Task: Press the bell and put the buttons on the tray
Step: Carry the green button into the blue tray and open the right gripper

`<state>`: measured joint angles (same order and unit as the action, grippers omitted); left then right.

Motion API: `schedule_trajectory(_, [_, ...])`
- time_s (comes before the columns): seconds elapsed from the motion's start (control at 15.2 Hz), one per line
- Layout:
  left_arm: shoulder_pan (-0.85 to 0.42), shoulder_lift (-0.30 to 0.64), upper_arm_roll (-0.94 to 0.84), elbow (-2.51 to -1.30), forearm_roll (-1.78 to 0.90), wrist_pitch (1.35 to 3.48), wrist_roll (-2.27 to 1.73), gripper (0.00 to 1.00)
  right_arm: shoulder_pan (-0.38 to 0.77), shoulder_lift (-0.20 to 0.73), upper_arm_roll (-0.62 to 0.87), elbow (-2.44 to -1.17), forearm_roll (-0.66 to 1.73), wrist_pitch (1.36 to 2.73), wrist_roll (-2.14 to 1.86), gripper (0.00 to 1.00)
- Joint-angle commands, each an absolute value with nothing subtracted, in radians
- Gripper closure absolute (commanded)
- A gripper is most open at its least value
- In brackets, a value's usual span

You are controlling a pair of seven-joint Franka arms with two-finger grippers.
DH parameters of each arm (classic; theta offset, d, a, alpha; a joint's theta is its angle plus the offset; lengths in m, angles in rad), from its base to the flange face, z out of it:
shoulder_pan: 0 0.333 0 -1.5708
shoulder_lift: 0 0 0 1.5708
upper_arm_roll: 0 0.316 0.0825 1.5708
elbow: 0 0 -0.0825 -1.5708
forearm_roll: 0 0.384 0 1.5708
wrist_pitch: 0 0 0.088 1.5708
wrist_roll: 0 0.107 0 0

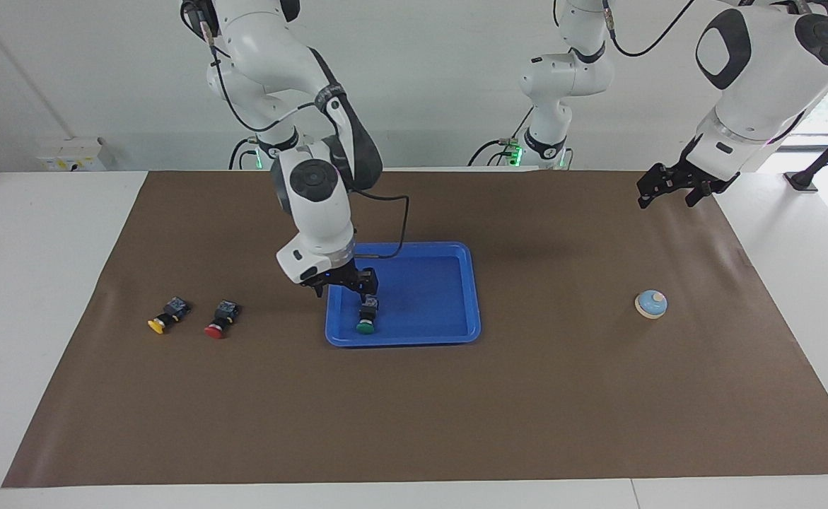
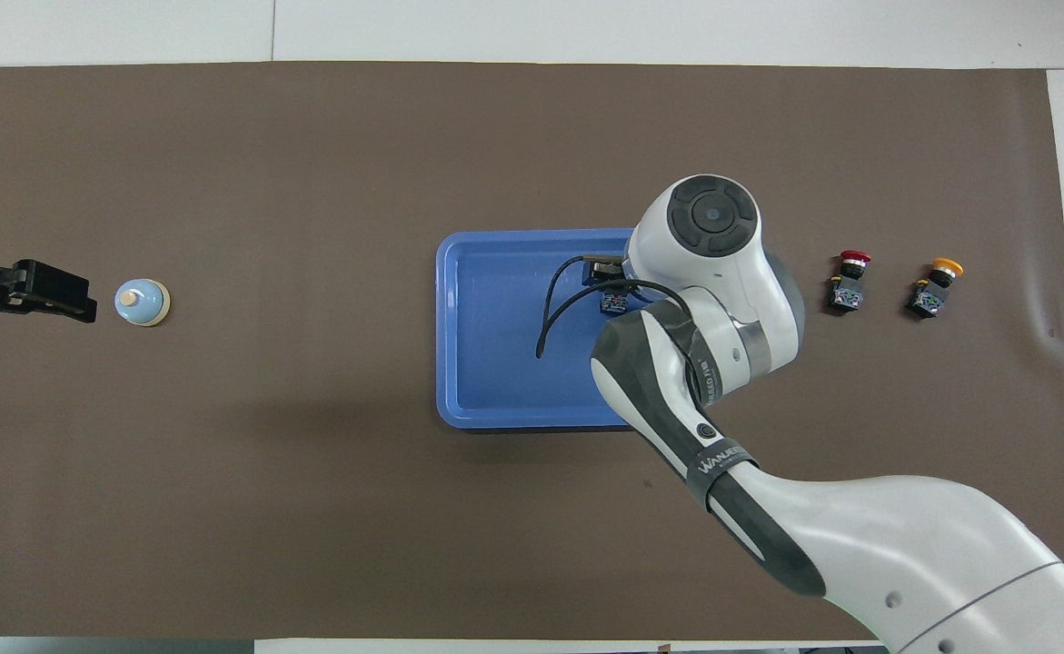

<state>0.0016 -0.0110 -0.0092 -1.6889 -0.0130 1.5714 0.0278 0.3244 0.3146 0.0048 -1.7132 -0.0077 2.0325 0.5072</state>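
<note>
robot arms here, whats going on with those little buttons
The right gripper hangs open just over the blue tray, above the green button lying in it. The red button and yellow button lie on the mat toward the right arm's end. The left gripper waits above the mat near the bell.
</note>
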Motion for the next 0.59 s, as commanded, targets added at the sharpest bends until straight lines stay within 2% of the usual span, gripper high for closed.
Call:
schedule_trajectory(0.0, [-0.005,-0.017,-0.002,-1.684,-0.018,1.555,0.018,0.00,0.211,0.261,0.008,-1.720,0.014,1.985,0.366,0.00])
schedule_trajectory(0.13, [-0.005,-0.017,-0.002,-1.684,-0.018,1.555,0.018,0.00,0.114,0.258,0.008,-1.738,0.014,1.988,0.286,0.00])
schedule_trajectory(0.33, [-0.005,-0.017,-0.002,-1.684,-0.018,1.555,0.018,0.00,0.029,0.238,0.006,-1.804,0.009,2.009,0.216,0.00])
schedule_trajectory(0.53, [-0.005,-0.017,-0.002,-1.684,-0.018,1.555,0.018,0.00,-0.006,0.196,0.006,-1.958,0.002,2.185,0.210,0.00])
